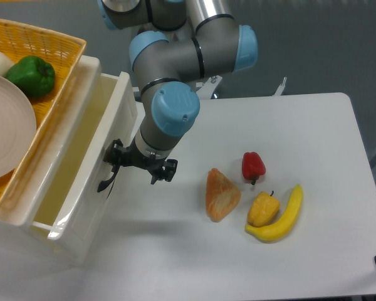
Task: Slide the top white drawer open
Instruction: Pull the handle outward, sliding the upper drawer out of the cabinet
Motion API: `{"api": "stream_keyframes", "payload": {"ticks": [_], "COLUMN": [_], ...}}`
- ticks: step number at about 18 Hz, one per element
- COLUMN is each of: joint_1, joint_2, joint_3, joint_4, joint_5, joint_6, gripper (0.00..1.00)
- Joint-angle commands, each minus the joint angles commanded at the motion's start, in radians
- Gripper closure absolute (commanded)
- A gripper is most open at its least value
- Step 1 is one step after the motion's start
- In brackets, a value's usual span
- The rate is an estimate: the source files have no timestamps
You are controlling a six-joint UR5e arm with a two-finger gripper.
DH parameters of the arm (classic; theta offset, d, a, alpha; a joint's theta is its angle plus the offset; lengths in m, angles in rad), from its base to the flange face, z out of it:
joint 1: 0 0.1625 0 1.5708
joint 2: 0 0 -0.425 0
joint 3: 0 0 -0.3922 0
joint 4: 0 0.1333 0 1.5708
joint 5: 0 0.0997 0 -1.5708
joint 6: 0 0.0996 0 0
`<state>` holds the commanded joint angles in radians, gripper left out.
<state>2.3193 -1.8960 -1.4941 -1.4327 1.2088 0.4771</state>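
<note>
The top white drawer [116, 135] juts out to the right of its white cabinet [75, 248], and its pale, empty inside shows from above. Its black curved handle [106, 182] sits on the drawer front. My gripper [141, 164] hangs just right of that front, pointing down. Its fingers stand apart, and the left finger [117, 154] is hooked at the top of the handle. The handle's upper end is hidden by that finger.
A yellow wicker basket [56, 47] on top of the cabinet holds a white plate [6, 132] and a green pepper [30, 75]. On the table to the right lie a bread piece [221, 194], a red pepper [252, 165], a yellow pepper [263, 209] and a banana [282, 216].
</note>
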Motion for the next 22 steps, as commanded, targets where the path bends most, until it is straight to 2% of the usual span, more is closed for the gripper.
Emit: {"api": "stream_keyframes", "payload": {"ticks": [7,22], "joint_1": [0.02,0.04], "joint_2": [-0.014,-0.028], "joint_3": [0.026,0.041], "joint_4": [0.0,0.002], "joint_5": [0.0,0.015], "joint_6": [0.002,0.002], "gripper": [0.0,0.0]}}
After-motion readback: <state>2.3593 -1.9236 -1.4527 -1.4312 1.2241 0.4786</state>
